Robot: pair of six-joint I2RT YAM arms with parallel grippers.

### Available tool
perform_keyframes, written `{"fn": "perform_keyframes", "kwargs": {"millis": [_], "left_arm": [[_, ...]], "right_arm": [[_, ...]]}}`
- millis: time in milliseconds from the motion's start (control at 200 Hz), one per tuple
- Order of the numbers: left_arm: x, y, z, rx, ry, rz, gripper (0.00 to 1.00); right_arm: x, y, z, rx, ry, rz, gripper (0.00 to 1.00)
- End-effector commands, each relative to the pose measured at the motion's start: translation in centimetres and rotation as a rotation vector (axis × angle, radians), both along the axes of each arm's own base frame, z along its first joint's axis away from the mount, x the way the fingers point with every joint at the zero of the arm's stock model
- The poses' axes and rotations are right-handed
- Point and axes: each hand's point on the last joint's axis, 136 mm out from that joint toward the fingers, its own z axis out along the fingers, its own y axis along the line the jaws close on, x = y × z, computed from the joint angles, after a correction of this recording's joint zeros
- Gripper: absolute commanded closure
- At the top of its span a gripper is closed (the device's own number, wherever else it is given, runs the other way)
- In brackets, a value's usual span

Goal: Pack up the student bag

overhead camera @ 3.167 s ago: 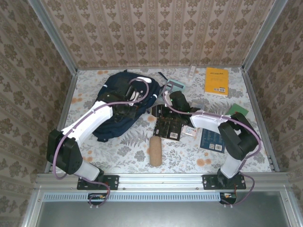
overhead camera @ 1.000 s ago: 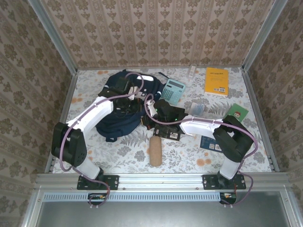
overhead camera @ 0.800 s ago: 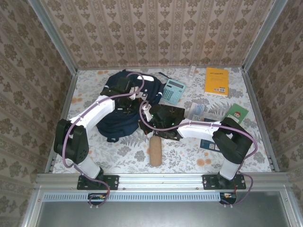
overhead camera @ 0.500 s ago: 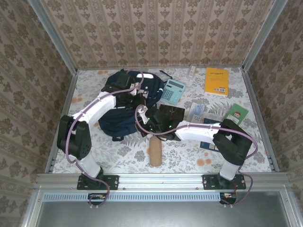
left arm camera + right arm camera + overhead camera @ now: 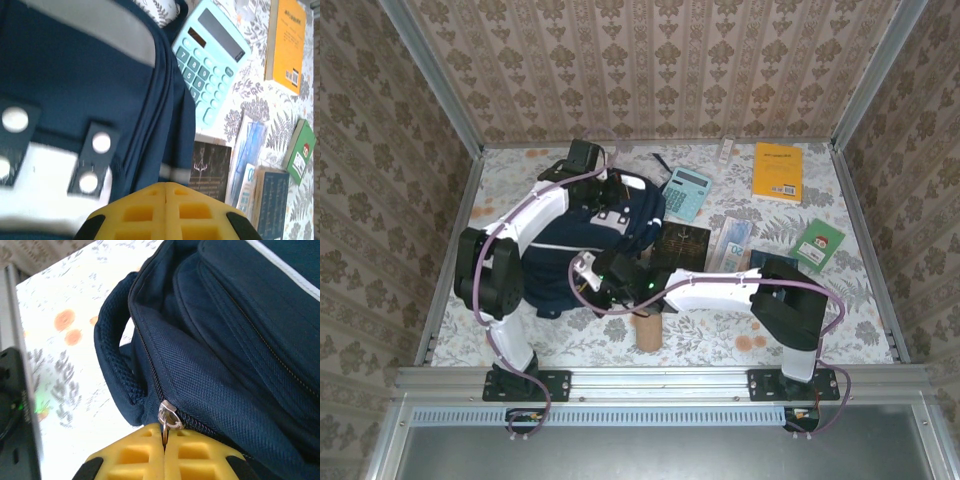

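Since a second ago the right arm has swept leftward along the near side of the student bag (image 5: 610,235), so the right gripper (image 5: 590,282) now sits at the bag's near-right part. The left arm's wrist has shifted toward the far wall.

From above, the navy bag lies left of centre on the flowered table (image 5: 500,330), and the left gripper (image 5: 612,197) is held up over its far part. Just right of the bag are a teal calculator (image 5: 685,192) and a black booklet (image 5: 680,245). A yellow book (image 5: 778,172) lies near the far right corner and a green book (image 5: 818,245) well to the right. A tan roll (image 5: 647,325) pokes out on the near side of the right arm.

At the left wrist, the yellow fingers (image 5: 135,212) are pressed flat together over the bag's blue fabric. I cannot tell whether any cloth is caught between them. The calculator, booklet and both books lie beyond the bag's edge.

At the right wrist, the yellow fingers (image 5: 135,460) are closed tight, pinching the silver zipper pull (image 5: 167,417) at the end of a zipper line on the bag. Beside it is a padded strap loop (image 5: 112,375).
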Motion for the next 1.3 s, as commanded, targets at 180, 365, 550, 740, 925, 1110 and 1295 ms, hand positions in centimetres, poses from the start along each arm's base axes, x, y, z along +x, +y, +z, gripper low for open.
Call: {"fn": "perform_keyframes", "kwargs": {"millis": [180, 365, 550, 740, 925, 1110, 1295], "left_arm": [[1.3, 2.1, 1.0, -0.004, -0.015, 0.063, 1.0], [-0.3, 7.5, 0.8, 0.053, -0.003, 0.136, 0.65], [-3.9, 14.7, -0.4, 0.131, 0.041, 0.246, 0.55], [-9.0, 19.4, -4.2, 0.179, 0.13, 0.339, 0.55], [-11.9, 19.3, -8.1, 0.149, 0.201, 0.396, 0.49], [-12.5, 15.0, -10.0, 0.123, 0.218, 0.326, 0.47], [-10.7, 12.9, -6.0, 0.232, 0.09, 0.268, 0.47]], "right_arm": [[1.6, -0.9, 2.4, 0.044, -0.044, -0.052, 1.0], [3.4, -3.1, 1.8, 0.03, -0.033, -0.126, 1.0], [6.0, -5.2, 1.4, 0.023, -0.031, -0.207, 1.0], [9.7, -8.5, 1.2, 0.014, -0.027, -0.31, 1.0], [12.1, -11.2, 0.4, -0.027, -0.04, -0.36, 1.0], [13.8, -14.2, -0.4, -0.058, -0.042, -0.439, 1.0], [13.3, -15.8, -1.1, -0.057, -0.018, -0.46, 1.0]]}}
